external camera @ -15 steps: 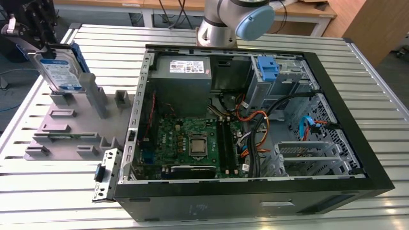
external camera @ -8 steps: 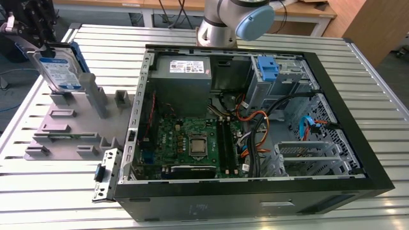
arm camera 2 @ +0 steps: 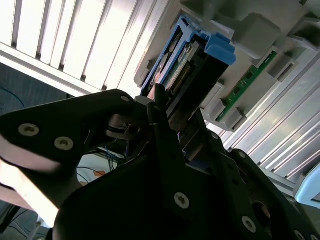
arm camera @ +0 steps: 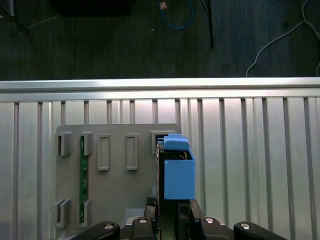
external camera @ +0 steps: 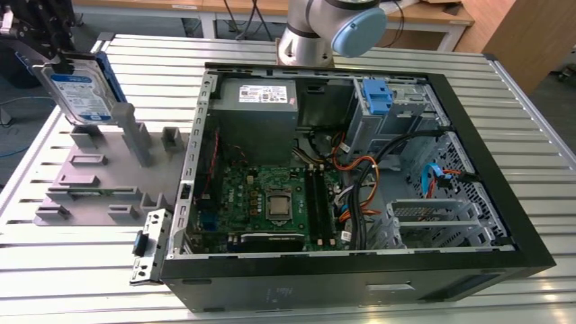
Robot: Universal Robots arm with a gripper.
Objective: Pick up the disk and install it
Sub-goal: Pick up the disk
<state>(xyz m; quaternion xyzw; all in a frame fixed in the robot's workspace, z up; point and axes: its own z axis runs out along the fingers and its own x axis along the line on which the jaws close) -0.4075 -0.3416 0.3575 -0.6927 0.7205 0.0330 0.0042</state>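
Pincer (arm camera 2: pixel 167 117) clamped tight on the disk (arm camera 2: pixel 192 62), holding it upright on edge, right over the grey holder (external camera: pixel 99 182) at the exterior view's left of the tabletop (external camera: pixel 531 121). Farther on, beside the holder, the open case (external camera: pixel 360 169) lies flat.

Clamped upright in the gripper (external camera: pixel 61 64), the disk (external camera: pixel 83 94) is hanging over the grey fixture (external camera: pixel 90 182), whose posts (external camera: pixel 137 138) are rising close beneath it. The open computer case (external camera: pixel 504 175) is crowding the worktop (external camera: pixel 531 88) beside the fixture. Cables (external camera: pixel 360 179) are crossing its interior near the drive bay (external camera: pixel 405 115), while bare slats (external camera: pixel 63 277) are lying open in the worktop's near corner at the exterior view's left.
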